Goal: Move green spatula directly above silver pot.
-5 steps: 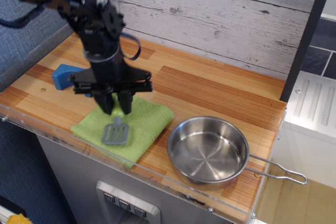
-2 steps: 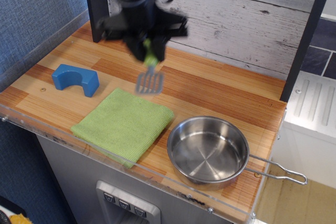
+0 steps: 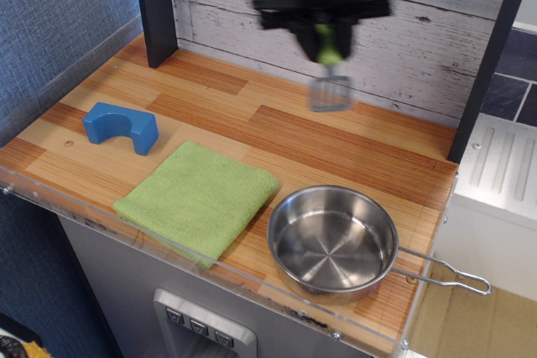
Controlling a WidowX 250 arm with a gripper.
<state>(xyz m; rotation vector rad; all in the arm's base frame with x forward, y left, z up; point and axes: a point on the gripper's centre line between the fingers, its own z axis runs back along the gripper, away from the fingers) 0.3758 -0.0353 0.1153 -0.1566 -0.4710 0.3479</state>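
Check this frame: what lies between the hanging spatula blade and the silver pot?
In observation.image, only bare wooden counter shows between the green spatula, held by the tool, and the silver pot.

Whitewashed plank wall (image 3: 419,48) behind striped wood counter (image 3: 352,144). Black posts (image 3: 155,6) at sides. Blue textured panel (image 3: 50,14) left. Clear acrylic strip (image 3: 252,287) along front edge.

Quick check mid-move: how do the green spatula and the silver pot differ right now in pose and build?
The green spatula hangs blade-down in the air, clamped in the gripper; the silver pot sits flat on the wooden counter, untouched. The spatula is small with a chunky green handle; the pot is much wider, with a thin wire loop handle. Both have grey working parts.
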